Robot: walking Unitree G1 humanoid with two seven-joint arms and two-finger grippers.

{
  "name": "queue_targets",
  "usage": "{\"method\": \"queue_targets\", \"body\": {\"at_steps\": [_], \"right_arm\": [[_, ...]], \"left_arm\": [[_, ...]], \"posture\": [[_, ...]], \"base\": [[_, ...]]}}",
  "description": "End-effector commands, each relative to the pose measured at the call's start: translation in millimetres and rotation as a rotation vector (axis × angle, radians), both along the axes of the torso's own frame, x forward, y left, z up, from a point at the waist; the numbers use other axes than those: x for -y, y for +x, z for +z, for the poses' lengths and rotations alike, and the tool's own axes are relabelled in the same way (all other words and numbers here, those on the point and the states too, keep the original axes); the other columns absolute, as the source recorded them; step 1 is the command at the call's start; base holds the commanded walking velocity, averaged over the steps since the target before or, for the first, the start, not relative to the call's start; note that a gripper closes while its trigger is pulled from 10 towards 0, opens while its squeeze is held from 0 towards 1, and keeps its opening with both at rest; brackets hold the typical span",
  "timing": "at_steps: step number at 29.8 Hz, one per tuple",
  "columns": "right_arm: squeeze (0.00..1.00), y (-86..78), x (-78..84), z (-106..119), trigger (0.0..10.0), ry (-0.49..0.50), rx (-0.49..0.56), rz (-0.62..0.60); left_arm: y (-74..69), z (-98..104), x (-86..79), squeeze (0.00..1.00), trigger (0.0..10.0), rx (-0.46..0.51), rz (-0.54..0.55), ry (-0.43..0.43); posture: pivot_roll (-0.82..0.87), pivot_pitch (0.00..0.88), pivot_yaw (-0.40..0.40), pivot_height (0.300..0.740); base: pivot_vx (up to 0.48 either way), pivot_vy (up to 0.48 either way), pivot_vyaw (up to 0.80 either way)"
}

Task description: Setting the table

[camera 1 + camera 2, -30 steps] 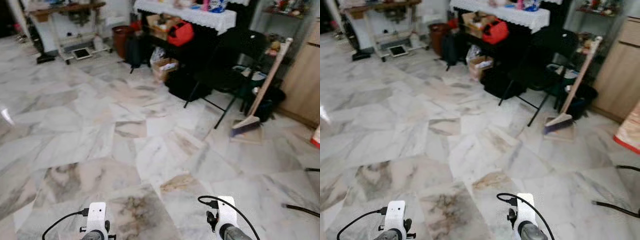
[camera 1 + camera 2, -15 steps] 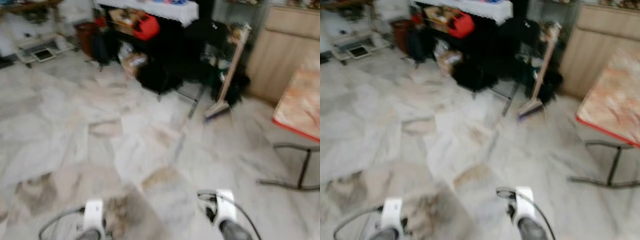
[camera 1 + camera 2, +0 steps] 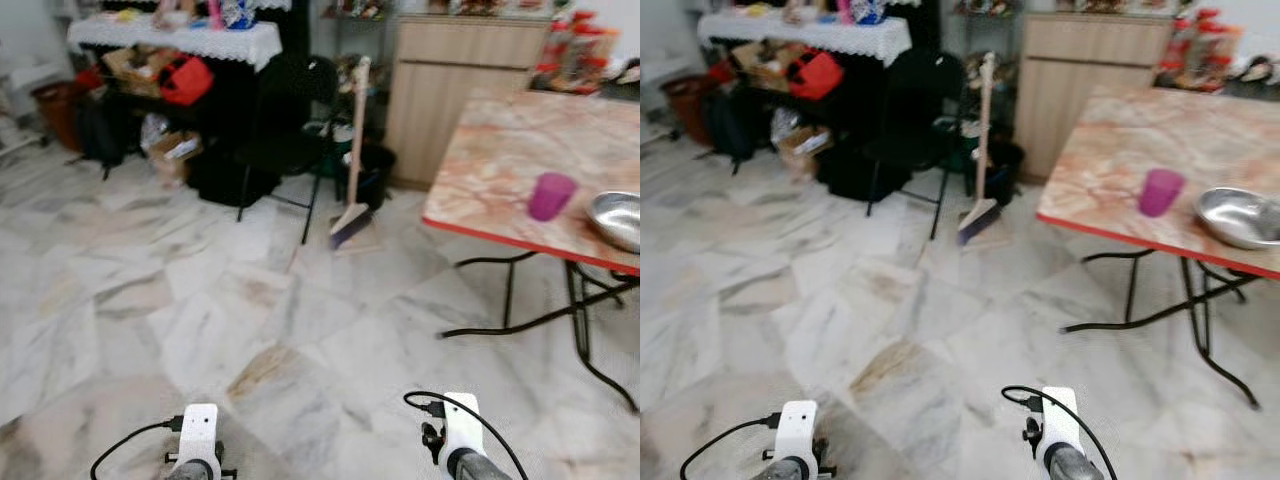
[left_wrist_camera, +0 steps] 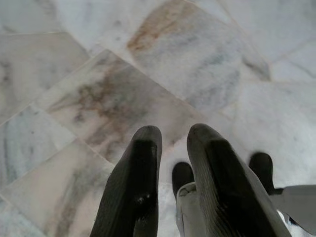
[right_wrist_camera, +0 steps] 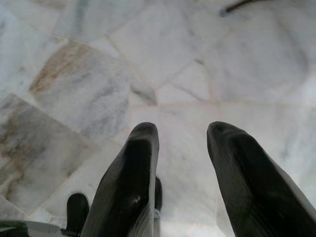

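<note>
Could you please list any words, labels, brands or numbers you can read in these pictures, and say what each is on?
No text can be read.
Box under the lace-covered table: a pale label, too blurred to read.
Items on the cabinet: packaging too small and blurred to read.
Purple cup, steel bowl and marble-look table: no markings.
</note>
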State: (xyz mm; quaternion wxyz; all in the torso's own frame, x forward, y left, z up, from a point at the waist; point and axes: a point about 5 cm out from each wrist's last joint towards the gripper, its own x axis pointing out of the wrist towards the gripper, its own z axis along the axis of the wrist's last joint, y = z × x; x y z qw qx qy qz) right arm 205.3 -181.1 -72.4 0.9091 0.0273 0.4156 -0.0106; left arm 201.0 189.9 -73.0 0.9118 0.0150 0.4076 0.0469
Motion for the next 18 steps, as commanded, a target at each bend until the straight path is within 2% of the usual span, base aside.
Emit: {"method": "queue_targets", "body": {"at_steps": [1,11,13,18], "right_arm": [[0.00,1.0,-4.9,0.0,10.0,0.012,0.001,0.004],[0.00,1.6,-4.1,0.6,10.0,0.015,0.012,-0.008],[0.00,2.4,-3.0,1.4,10.0,0.023,0.023,-0.027],[0.00,2.2,-2.5,1.3,10.0,0.020,0.022,-0.022]], "left_arm": [[-0.3,0.1,-2.8,0.00,10.0,-0.003,0.002,0.007],[-0.5,0.0,-2.2,0.00,10.0,-0.003,-0.005,0.008],[-0.4,-0.1,-1.7,0.00,10.0,-0.006,-0.016,0.015],[-0.5,-0.3,-0.9,0.00,10.0,-0.008,-0.022,0.019]], "posture": [[0.04,0.000,0.011,0.740],[0.04,0.000,0.011,0.740],[0.04,0.000,0.012,0.740],[0.04,0.000,0.011,0.740]], "base": [[0.000,0.000,-0.65],[0.000,0.000,-0.65],[0.000,0.000,0.00],[0.000,-0.372,0.00]]}}
